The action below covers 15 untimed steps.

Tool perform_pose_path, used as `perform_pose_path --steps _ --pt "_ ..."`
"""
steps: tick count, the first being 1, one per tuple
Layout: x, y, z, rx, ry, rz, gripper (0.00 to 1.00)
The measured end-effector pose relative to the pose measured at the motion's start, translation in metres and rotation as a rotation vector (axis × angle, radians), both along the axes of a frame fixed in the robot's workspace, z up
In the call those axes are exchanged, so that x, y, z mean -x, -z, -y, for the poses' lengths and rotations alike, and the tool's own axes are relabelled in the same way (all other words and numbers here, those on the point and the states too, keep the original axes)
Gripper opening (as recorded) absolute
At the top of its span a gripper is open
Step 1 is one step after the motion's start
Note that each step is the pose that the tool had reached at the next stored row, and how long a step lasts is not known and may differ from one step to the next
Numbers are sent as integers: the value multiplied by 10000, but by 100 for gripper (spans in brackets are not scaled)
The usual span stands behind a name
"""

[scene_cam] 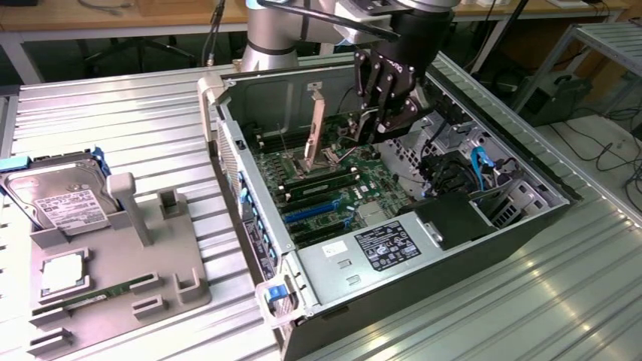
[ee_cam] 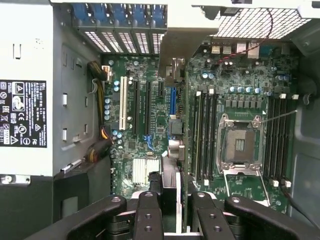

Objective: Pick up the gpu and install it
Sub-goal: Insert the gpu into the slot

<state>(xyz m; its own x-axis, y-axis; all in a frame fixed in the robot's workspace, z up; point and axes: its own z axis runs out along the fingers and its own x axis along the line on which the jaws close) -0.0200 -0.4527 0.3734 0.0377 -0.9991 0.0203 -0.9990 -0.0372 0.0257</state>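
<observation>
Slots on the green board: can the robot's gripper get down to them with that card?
Probably yes. The case lies open, the gripper hangs over the board holding the gpu edge-on, and nothing seems to lie between it and the slots.

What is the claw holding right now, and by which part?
The claw grips the gpu by its top edge, the card hanging edge-on over the motherboard inside the computer case.

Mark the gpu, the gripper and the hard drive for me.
gpu (ee_cam: pixel 171 175): wrist view, dark edge between the fingers.
gripper (scene_cam: pixel 373 134): exterior view, midway between its fingertips.
hard drive (scene_cam: pixel 60 199): exterior view, on its white label.
</observation>
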Motion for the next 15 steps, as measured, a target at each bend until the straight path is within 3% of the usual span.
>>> perform_pose_path --steps 5,10,15 --pt "-8 95 -31 -1 69 -5 28" --pt "-7 187 -41 2 521 -11 28" --pt "117 277 -76 6 579 -11 28"
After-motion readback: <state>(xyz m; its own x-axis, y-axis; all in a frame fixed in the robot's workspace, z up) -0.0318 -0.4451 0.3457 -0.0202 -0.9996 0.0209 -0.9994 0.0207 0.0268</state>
